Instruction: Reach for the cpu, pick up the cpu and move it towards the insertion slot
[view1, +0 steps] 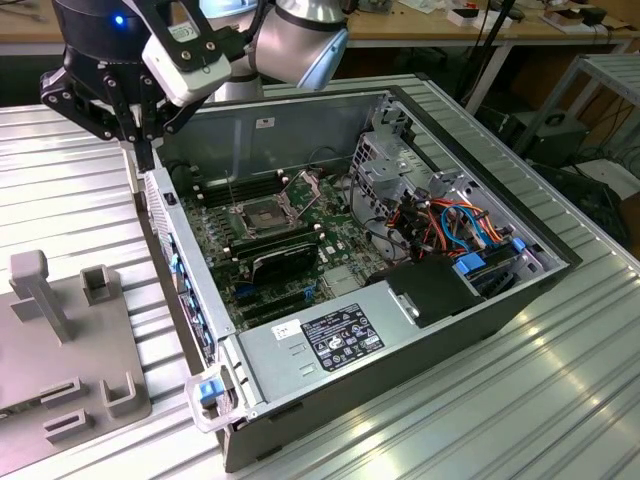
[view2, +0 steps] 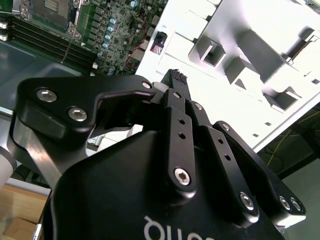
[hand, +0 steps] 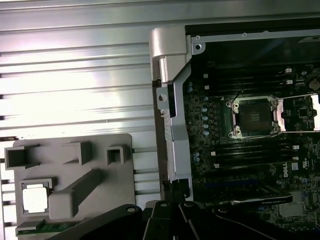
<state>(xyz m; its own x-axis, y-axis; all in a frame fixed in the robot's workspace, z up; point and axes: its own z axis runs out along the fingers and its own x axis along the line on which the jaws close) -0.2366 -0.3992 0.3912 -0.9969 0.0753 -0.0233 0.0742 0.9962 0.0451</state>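
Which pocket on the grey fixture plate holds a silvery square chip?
The square pocket beside the long slanted block on the fixture plate: it holds the cpu, while the three bracket pockets look empty.

An open computer case (view1: 300, 125) lies on the ribbed metal table (view1: 560, 400) — a grey fixture plate (view1: 30, 370) just beside it.

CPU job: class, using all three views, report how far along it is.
Nothing looks done yet. The cpu lies in its grey fixture, ungrasped. In hand: the reach, with the gripper shut and empty by the edge of the case. Left: pick-up and carrying to the empty insertion slot.
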